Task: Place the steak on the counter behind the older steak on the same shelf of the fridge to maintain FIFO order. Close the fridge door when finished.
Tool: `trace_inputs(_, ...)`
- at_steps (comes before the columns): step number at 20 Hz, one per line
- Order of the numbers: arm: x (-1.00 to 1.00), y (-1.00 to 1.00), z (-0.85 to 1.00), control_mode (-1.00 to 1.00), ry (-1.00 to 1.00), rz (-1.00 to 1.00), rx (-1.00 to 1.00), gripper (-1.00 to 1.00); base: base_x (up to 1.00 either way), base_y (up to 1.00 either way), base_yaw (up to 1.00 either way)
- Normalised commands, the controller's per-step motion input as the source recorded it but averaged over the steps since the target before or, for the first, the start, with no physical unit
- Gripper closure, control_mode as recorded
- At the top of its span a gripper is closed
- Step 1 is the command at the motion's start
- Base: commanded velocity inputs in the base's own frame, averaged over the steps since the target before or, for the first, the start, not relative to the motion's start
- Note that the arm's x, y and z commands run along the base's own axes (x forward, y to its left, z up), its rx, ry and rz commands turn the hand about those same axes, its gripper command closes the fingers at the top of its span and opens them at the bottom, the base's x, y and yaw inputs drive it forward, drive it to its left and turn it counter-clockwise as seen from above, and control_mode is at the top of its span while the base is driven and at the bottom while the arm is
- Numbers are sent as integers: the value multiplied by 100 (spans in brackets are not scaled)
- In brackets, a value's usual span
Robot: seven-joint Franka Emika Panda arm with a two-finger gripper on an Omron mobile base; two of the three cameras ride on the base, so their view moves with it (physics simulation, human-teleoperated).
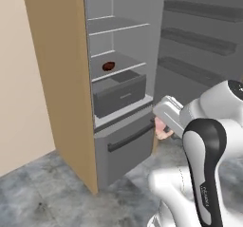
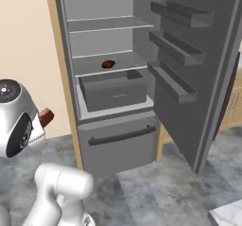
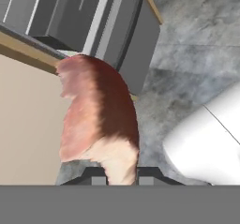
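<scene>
One steak (image 3: 96,120) in end effector (image 3: 119,176), second steak (image 1: 108,66) shelved

fridge (image 2: 142,3) open; middle shelf (image 2: 127,62): older steak (image 2: 108,64) lying on it; upper shelf (image 2: 90,25)

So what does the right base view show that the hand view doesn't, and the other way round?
The right base view takes in the whole open fridge: its upper shelves, the open door with its racks, and a corner of the counter.

The hand view is a close-up of the steak that the shut hand holds, with its pink face and paler fat edge.

Both show the held steak, the older steak on its shelf, the grey drawer and the stone floor.
</scene>
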Motion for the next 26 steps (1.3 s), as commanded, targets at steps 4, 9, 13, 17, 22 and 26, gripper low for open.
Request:
trace_inputs(4,0,0,0,100,0,0,0,100,91,-33,21)
trace_inputs(9,0,0,0,100,0,0,0,100,30,-35,24)
trace_inputs(13,0,0,0,100,0,0,0,100,31,-29,26)
trace_inputs(17,0,0,0,100,0,0,0,100,42,-24,25)
trace_inputs(22,0,0,0,100,0,0,0,100,52,-38,23)
trace_inputs(26,0,0,0,100,0,0,0,100,53,-36,16)
